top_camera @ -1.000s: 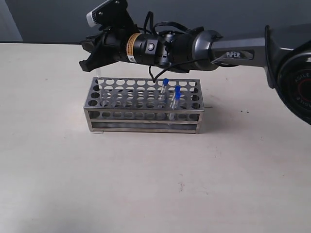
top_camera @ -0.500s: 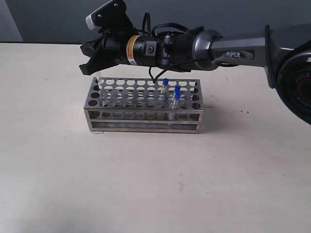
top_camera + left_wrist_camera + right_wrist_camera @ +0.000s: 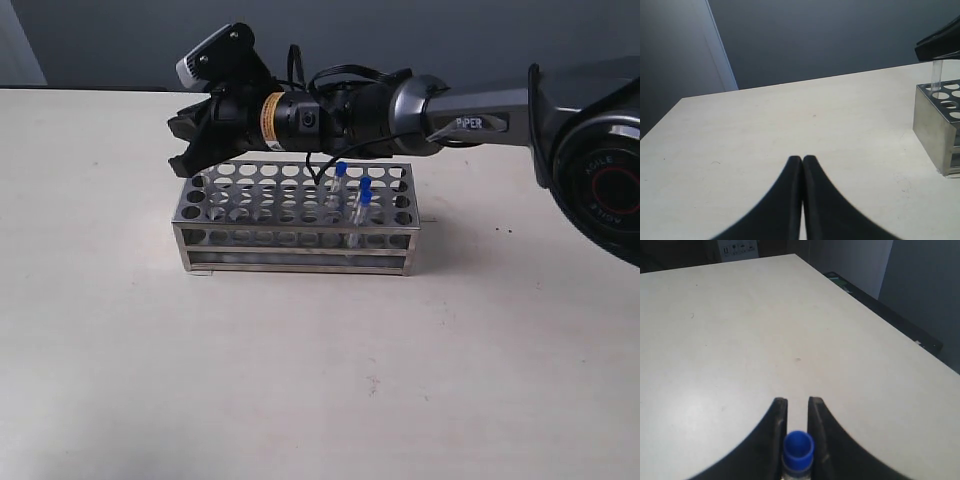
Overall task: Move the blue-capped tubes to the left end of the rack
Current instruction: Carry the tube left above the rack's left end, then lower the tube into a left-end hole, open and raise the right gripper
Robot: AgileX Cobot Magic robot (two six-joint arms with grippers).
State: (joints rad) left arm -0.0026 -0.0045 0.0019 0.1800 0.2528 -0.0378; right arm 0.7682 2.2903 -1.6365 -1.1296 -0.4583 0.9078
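Blue-capped tube (image 3: 798,450) body cut off at right wrist view's edge (only cap shows). Rack (image 3: 935,130) cropped in left wrist view. Two racked tubes (image 3: 341,170): clear bodies faint, lower ends hidden.

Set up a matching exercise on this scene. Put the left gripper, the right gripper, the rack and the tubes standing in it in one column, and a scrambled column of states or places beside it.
Column one:
1. left gripper
2. right gripper
3. rack
4. two standing tubes

Column two:
A. toward the rack's right end in the exterior view
B. jaws around a blue-capped tube
C. jaws pressed together, nothing between them
D. silver, on the pale table

Pairs: 1-C, 2-B, 3-D, 4-A.
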